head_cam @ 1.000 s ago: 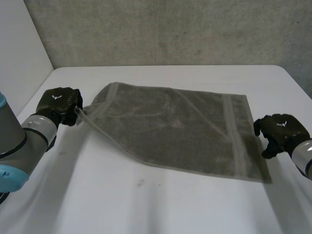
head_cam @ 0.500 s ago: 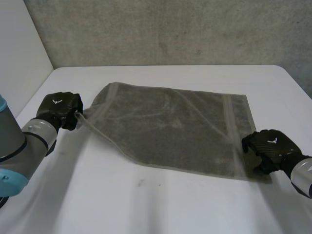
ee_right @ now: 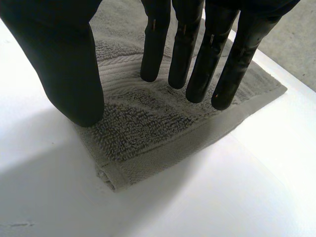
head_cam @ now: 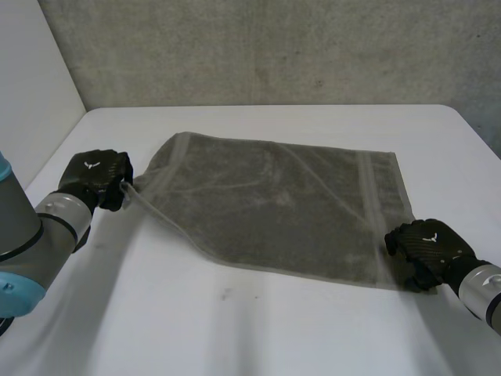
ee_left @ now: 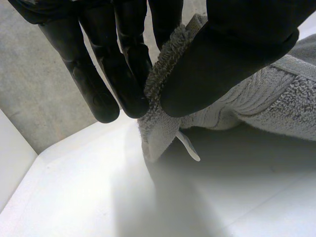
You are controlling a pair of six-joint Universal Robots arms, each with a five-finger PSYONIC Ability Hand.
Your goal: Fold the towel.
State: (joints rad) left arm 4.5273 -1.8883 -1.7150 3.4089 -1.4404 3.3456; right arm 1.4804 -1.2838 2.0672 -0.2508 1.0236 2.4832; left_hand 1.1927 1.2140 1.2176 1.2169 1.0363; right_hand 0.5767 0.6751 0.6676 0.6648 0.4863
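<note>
A grey towel lies spread on the white table, its left corner lifted a little and pulled out to the left. My left hand is shut on that corner. In the left wrist view the thumb and fingers pinch the towel's hemmed edge, and a small tag hangs below. My right hand rests over the near right corner. In the right wrist view its fingers are straight, the thumb is spread apart, and the tips are down on the towel.
A concrete wall stands behind the table's far edge, and a white panel closes the left side. A small dark mark shows on the table in front of the towel.
My right hand has moved nearer and inward, from beside the towel's right edge onto its near right corner. The left hand has held its corner still.
</note>
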